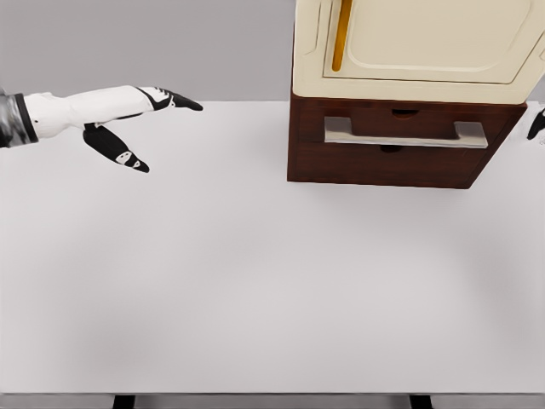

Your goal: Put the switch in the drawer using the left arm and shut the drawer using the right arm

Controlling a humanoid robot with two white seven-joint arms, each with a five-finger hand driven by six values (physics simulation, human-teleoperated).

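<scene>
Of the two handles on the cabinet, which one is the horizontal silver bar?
The drawer handle, lying across the dark brown drawer front. The other, an orange handle, runs vertically on the cream door above.

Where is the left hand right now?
In the head view, the left hand hangs over the table's far-left part, fingers spread and holding nothing, well to the left of the brown drawer.

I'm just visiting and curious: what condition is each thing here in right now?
Drawer: looks closed, front flush.
Cabinet door: shut.
Left hand: open, holding nothing, above the table.
Right hand: barely visible at the edge, fingers unclear.
Switch: not visible.
</scene>
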